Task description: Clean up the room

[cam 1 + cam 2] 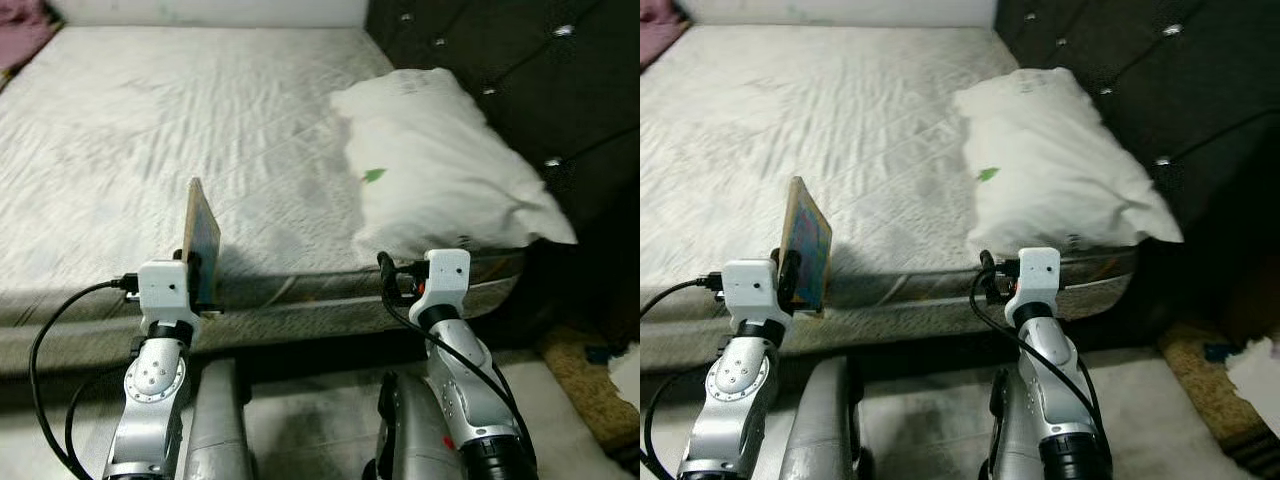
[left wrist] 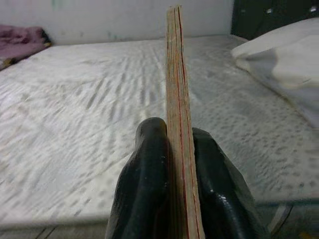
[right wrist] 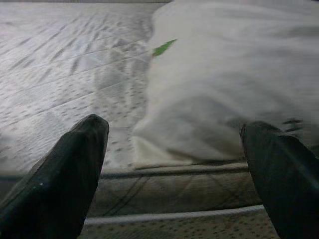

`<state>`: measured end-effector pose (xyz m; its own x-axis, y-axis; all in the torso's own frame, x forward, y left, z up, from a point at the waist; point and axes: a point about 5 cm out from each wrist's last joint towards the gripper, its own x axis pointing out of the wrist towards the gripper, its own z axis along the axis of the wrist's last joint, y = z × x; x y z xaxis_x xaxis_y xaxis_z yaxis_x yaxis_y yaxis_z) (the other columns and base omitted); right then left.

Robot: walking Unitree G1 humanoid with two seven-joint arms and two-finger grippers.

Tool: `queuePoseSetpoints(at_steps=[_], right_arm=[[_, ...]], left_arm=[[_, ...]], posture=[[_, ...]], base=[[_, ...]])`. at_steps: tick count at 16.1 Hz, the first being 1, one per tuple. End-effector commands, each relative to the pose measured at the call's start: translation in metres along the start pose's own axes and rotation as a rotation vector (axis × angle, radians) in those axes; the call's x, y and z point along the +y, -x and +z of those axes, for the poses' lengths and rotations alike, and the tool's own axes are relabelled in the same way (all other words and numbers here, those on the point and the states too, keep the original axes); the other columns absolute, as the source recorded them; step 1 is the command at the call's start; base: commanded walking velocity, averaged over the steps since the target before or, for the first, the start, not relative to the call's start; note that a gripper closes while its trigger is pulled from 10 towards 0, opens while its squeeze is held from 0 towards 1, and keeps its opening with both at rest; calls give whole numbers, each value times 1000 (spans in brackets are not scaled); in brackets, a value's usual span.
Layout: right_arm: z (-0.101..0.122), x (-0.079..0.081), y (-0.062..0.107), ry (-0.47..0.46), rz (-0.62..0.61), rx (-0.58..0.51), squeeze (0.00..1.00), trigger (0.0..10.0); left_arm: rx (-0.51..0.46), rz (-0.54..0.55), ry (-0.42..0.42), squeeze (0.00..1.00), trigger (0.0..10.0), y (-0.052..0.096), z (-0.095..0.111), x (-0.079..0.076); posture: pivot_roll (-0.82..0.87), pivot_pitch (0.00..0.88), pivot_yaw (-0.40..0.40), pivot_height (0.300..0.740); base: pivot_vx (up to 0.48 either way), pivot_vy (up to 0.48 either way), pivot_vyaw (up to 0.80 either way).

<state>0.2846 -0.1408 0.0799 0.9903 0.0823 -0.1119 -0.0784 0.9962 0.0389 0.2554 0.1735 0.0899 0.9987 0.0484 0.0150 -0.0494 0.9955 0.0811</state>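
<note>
Over the near edge of the mattress (image 1: pixel 200 130), the left gripper (image 2: pixel 172 149) has its jaws clamped on the bottom edge of a thin book (image 1: pixel 201 238), holding it upright. Looks light and fairly stiff, but held that low it could tip, so I'd keep it vertical. Right gripper (image 3: pixel 172 149) hangs with fingers wide apart, facing the soft white pillow (image 1: pixel 440 165).
</note>
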Motion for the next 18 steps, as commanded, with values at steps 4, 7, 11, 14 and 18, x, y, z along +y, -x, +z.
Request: queuePoseSetpoints(at_steps=[4, 7, 11, 14, 18], right_arm=[[2, -3, -1, 4, -9, -4, 0, 10000], [2, -3, -1, 4, -10, -5, 0, 10000], [2, -2, -1, 3, -13, -5, 0, 10000], [2, -3, 0, 2, -11, -2, 0, 10000], [1, -3, -1, 5, -11, 0, 0, 10000]], left_arm=[[-97, -22, 33, 0, 10000, -11, 24, -8], [-112, -20, 33, 0, 10000, -17, 29, -7], [-94, -15, 35, 0, 10000, -17, 25, -8], [-78, -12, 41, 0, 10000, -18, 22, -9], [-38, -41, 101, 0, 10000, -22, 16, -14]], posture=[[10, 0, -17, 516], [10, 0, -16, 516], [9, 0, -14, 516], [10, 0, -17, 516], [9, 0, -18, 516]], base=[[438, 0, 0], [319, 0, 0], [144, 0, 0], [0, 0, 0], [0, 0, 0]])
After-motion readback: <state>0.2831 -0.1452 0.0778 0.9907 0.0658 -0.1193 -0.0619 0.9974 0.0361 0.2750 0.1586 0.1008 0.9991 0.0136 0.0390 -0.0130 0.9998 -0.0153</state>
